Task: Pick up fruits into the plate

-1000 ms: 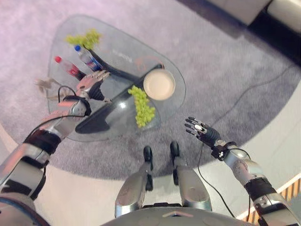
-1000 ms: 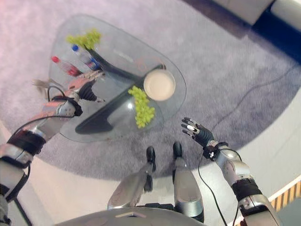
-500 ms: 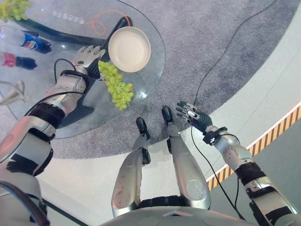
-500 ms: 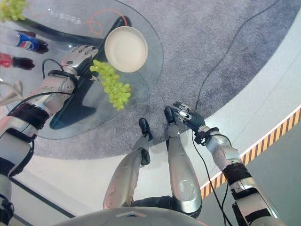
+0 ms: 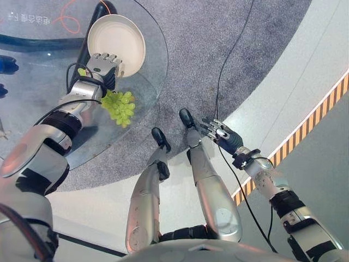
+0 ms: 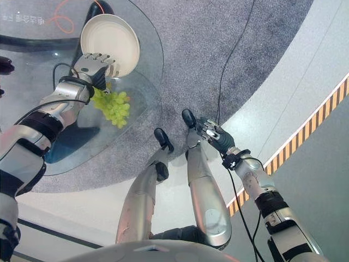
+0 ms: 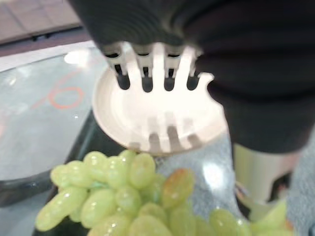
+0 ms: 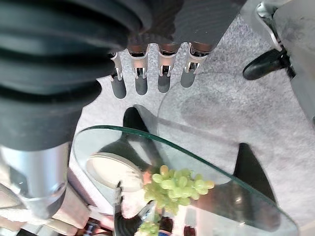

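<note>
A bunch of green grapes lies on the glass table, just short of a round cream plate that holds nothing. My left hand hovers between them, over the bunch's top end. Its fingers are straight and reach over the plate's rim, while the grapes sit under the palm. My right hand hangs open off the table, over the carpet's edge. In the right wrist view its fingers are spread, and the grapes and plate show beyond them.
The table's curved glass edge runs close beside the grapes and plate. A dark table base shows under the glass. A bottle lies at the far left. Grey carpet and a yellow-black floor stripe lie to the right.
The camera has swung, shifting the whole picture. My left hand has gone from beside the bottles to the grapes and now reaches the plate's rim. The right hand stays open.
</note>
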You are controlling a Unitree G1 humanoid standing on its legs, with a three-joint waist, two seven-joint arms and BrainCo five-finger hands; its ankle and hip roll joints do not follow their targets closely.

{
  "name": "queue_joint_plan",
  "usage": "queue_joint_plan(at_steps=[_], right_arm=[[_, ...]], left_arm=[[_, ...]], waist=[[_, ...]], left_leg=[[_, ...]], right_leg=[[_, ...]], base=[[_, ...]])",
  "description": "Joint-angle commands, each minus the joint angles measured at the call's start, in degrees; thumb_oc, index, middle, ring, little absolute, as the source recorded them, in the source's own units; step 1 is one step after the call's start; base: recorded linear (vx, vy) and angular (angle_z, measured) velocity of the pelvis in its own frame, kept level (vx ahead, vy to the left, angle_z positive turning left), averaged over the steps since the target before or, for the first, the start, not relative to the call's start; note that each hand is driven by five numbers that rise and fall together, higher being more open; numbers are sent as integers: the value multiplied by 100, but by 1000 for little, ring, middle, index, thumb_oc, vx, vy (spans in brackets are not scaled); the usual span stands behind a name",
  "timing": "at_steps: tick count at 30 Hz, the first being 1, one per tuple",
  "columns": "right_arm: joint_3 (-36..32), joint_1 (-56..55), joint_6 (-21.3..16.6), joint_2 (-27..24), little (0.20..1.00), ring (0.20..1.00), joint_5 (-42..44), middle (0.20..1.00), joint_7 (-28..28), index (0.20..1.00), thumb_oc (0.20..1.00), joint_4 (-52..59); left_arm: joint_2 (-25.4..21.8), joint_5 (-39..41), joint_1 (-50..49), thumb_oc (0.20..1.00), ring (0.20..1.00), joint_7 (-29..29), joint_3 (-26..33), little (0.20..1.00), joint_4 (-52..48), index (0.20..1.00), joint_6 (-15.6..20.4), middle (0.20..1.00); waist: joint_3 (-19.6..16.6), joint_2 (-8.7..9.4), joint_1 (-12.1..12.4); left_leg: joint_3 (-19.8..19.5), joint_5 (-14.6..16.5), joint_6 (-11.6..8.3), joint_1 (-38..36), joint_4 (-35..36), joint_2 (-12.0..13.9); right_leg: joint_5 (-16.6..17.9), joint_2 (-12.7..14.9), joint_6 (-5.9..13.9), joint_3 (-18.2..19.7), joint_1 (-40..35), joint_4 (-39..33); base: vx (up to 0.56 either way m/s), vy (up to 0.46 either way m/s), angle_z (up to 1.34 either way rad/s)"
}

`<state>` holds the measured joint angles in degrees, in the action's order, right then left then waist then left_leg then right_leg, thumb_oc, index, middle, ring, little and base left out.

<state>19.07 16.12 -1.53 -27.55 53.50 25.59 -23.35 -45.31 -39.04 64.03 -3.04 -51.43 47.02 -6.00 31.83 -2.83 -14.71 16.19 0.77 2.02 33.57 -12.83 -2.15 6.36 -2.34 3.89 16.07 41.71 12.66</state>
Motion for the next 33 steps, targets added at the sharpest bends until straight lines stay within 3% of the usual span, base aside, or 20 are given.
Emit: queue_joint_plan(at_steps=[1, 5, 6, 7, 8, 14, 25, 29, 30, 31, 33], right_arm=[[10, -238, -180, 249, 1000, 1000, 265, 1000, 242, 1000, 1000, 407], [-30, -250, -156, 188, 1000, 1000, 282, 1000, 222, 1000, 1000, 514], [-64, -359, -133, 140, 1000, 1000, 308, 1000, 242, 1000, 1000, 534], [-94, -283, -126, 115, 1000, 1000, 315, 1000, 247, 1000, 1000, 550], [-103, -386, -96, 95, 1000, 1000, 359, 1000, 266, 1000, 1000, 569], [-186, -470, -76, 8, 1000, 1000, 531, 1000, 365, 1000, 1000, 693], [-191, -599, -129, 18, 1000, 1000, 579, 1000, 374, 1000, 1000, 777], [-197, -591, -130, 11, 1000, 1000, 600, 1000, 386, 1000, 1000, 750], [-216, -513, -128, -3, 1000, 1000, 597, 1000, 390, 1000, 1000, 762], [-191, -537, -154, 32, 1000, 1000, 590, 1000, 389, 1000, 1000, 770], [-141, -543, -189, 66, 1000, 1000, 569, 1000, 359, 1000, 1000, 789]], left_arm=[[-194, -180, 122, 1000, 1000, 296, -26, 1000, 317, 1000, 82, 1000], [-272, -45, 93, 1000, 1000, 815, -177, 1000, 151, 1000, 377, 1000], [-343, 144, 6, 1000, 1000, 1158, -308, 1000, -32, 1000, 645, 1000], [-381, 161, 77, 1000, 1000, 1203, -288, 1000, -63, 1000, 683, 1000], [-421, 192, 3, 1000, 1000, 1365, -361, 1000, -215, 1000, 731, 1000], [-653, 329, 86, 1000, 1000, 1882, -629, 1000, -512, 1000, 1097, 1000], [-1004, 724, 122, 1000, 1000, 1931, -836, 1000, -1204, 1000, 1661, 1000], [-1146, 568, 75, 1000, 1000, 1543, -794, 1000, -1407, 1000, 1459, 1000], [-1187, 494, 133, 1000, 1000, 1395, -742, 1000, -1412, 1000, 1360, 1000], [-1211, 225, 89, 1000, 1000, 938, -635, 1000, -1346, 1000, 1054, 1000], [-1224, 182, 60, 1000, 1000, 531, -554, 1000, -1295, 1000, 829, 1000]], waist=[[-204, 185, -43], [-204, 154, -81], [-204, 91, -63], [-204, 113, -92], [-204, 73, -62], [-204, 27, -63], [-204, -24, 40], [-204, -45, 88], [-204, -26, 65], [-204, -23, 97], [-204, -9, 111]], left_leg=[[-693, 523, -137, 330, -683, -308], [-613, 515, -148, 427, -658, -306], [-662, 721, -151, 291, -680, -302], [-574, 521, -149, 458, -634, -322], [-646, 723, -142, 293, -659, -308], [-639, 748, -115, 367, -654, -348], [-693, 769, -55, 429, -631, -428], [-724, 747, -50, 444, -614, -450], [-648, 550, -48, 607, -560, -474], [-680, 535, -40, 603, -538, -491], [-697, 518, -35, 610, -527, -502]], right_leg=[[-417, -16, 37, -670, 202, 414], [-357, -27, 41, -640, 323, 355], [-518, -62, 56, -652, 198, 354], [-313, -34, 43, -617, 365, 296], [-507, -68, 53, -639, 206, 330], [-455, -68, 78, -616, 289, 287], [-360, -24, 129, -608, 354, 217], [-340, -2, 133, -623, 366, 209], [-146, 30, 122, -597, 536, 165], [-142, 33, 130, -604, 533, 163], [-128, 38, 132, -607, 541, 157]], base=[[-11, 8, -11], [4, 31, -9], [-11, 35, -5], [70, 83, -7], [0, 20, -4], [6, 20, -4], [-2, 3, 0], [-23, -7, 0], [-104, -31, 1], [-103, -44, 1], [-18, -5, 1]])
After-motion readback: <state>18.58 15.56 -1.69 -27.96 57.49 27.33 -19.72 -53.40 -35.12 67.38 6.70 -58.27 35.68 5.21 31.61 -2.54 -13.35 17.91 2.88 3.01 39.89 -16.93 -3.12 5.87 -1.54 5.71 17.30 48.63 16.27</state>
